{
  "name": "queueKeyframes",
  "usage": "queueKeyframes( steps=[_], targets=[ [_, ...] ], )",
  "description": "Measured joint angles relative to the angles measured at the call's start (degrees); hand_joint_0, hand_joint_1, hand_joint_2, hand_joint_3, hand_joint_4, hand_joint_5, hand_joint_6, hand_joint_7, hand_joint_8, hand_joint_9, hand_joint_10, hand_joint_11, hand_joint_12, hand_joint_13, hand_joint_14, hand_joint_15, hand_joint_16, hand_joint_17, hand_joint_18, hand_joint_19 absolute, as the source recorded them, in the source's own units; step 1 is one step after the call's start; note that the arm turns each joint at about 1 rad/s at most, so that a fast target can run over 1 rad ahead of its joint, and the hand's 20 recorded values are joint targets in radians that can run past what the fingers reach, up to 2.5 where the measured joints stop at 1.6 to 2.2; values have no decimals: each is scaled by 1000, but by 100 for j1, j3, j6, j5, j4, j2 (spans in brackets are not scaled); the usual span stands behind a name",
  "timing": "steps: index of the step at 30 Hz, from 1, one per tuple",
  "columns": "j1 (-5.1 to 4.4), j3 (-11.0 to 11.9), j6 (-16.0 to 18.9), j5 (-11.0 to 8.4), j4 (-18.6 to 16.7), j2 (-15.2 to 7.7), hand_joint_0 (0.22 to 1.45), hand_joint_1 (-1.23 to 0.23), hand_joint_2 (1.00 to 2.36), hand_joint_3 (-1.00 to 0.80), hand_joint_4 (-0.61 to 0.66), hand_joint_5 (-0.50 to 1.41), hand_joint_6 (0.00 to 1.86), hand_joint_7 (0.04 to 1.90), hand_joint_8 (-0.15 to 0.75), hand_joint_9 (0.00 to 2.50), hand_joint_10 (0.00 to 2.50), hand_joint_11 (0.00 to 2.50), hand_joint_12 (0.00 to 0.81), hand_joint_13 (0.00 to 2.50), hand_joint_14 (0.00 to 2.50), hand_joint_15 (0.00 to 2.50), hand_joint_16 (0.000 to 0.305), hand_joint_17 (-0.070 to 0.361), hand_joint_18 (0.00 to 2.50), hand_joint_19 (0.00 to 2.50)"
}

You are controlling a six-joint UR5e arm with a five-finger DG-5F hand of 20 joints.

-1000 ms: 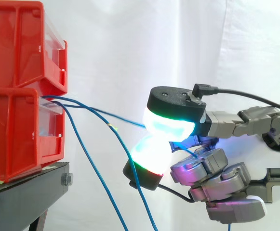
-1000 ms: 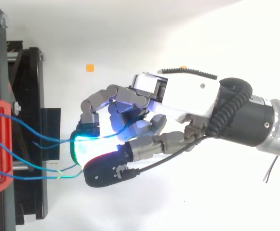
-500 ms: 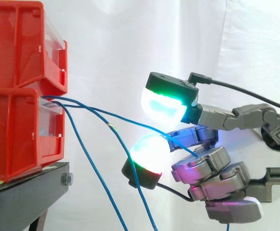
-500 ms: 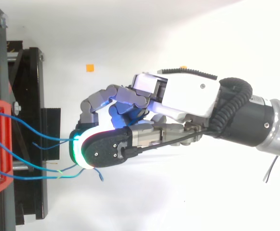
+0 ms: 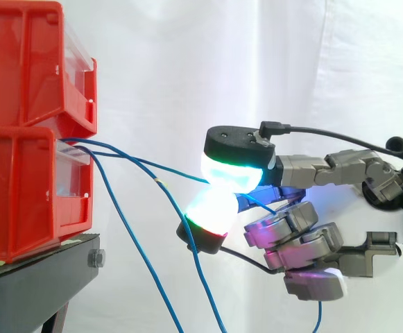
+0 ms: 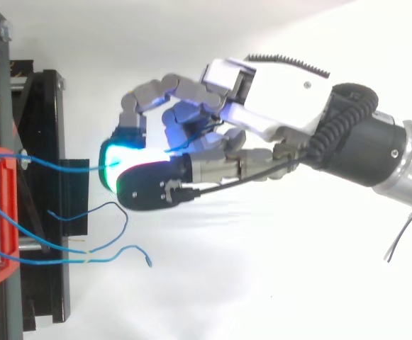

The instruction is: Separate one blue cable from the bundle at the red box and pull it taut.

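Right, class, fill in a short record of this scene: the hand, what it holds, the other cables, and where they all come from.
Hand: robot hand, coming in from the right in the side view
Fingers: glowing fingers pinched on one cable
Held item: thin blue cable, nearly straight from bin to pinch
Other cables: loose blue cables, drooping and not held
Source: lower red plastic bin
Surroundings: upper red plastic bin stacked on top, black stand underneath

I'm working in a lab test cell. A white curtain (image 5: 187, 69) backs everything, and stacked red bins (image 5: 21, 187) sit on a black stand (image 5: 35, 284) at the left.
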State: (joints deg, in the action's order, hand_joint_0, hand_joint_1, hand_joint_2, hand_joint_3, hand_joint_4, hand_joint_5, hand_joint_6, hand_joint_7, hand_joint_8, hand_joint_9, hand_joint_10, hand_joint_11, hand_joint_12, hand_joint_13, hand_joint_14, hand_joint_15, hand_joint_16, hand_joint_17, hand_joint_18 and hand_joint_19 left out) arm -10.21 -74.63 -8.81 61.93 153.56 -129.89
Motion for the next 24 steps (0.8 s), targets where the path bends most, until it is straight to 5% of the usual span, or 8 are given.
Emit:
queueKeyframes(
  steps=[3, 7, 18, 23, 24],
  targets=[
    [25, 0, -13, -52, -7, -2, 605, -747, 1018, -218, 186, -188, 864, 1075, 438, 637, 2500, 2500, 496, 1203, 2500, 1722, 43, 98, 1627, 976],
    [34, 0, -50, -71, -10, -8, 565, -565, 1001, -500, 188, -196, 851, 1033, 430, 640, 2500, 2500, 486, 1213, 2500, 1700, 45, 101, 1634, 923],
    [23, -20, -329, -93, -5, -25, 487, -404, 1000, -500, 199, -247, 851, 940, 527, 637, 2500, 2500, 549, 1304, 2500, 1787, 57, 128, 1662, 556],
    [-16, -239, -368, -101, -112, -25, 486, -411, 1000, -500, 220, -250, 851, 904, 573, 798, 2500, 2500, 613, 1529, 2500, 1797, 62, 140, 1865, 477],
    [-25, -295, -367, -114, -180, -24, 486, -414, 1000, -500, 228, -249, 848, 902, 586, 886, 2500, 2500, 622, 1603, 2500, 1789, 192, 144, 1953, 483]
  ],
)
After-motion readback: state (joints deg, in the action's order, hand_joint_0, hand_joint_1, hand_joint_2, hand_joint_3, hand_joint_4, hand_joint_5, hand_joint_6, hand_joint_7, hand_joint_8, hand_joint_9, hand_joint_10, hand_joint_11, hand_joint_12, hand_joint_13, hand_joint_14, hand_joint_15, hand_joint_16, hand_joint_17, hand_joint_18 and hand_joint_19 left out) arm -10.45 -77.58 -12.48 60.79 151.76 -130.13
